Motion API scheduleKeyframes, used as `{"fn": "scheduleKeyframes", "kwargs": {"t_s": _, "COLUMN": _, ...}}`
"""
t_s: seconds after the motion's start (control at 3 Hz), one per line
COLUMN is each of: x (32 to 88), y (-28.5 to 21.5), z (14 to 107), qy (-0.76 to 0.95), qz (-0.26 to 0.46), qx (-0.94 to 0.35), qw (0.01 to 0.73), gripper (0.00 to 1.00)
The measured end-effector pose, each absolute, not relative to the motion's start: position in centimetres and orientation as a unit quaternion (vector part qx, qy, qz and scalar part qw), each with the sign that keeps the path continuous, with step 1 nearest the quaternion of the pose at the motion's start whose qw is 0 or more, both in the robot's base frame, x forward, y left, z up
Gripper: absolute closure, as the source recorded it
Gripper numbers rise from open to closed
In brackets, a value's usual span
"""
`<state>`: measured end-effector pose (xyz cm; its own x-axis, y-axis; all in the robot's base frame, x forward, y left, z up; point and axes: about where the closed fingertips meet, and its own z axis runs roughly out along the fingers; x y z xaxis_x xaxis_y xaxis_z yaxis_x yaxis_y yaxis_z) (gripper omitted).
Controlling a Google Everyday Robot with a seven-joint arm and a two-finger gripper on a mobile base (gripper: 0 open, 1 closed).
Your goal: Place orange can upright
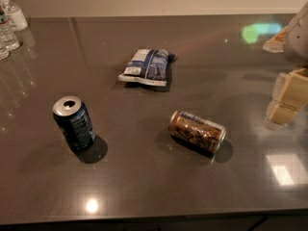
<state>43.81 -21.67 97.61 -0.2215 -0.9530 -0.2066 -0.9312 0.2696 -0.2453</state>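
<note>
The orange can lies on its side on the dark table, right of centre, its silver top pointing right and toward me. The gripper is at the right edge of the camera view, to the right of the can and a little farther back, well apart from it. Its pale yellow blocks show above the table; nothing is seen in it.
A dark blue can stands upright at the left. A blue and white snack bag lies flat behind the centre. Clear bottles stand at the far left corner. A wall runs along the table's far edge.
</note>
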Motion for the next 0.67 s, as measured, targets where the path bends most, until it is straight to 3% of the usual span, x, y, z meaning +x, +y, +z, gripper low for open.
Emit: {"fn": "scheduleKeyframes", "kwargs": {"t_s": 0.67, "x": 43.88, "y": -20.79, "z": 97.48, "qy": 0.776, "qz": -0.033, "qx": -0.612, "qw": 0.149, "gripper": 0.0}}
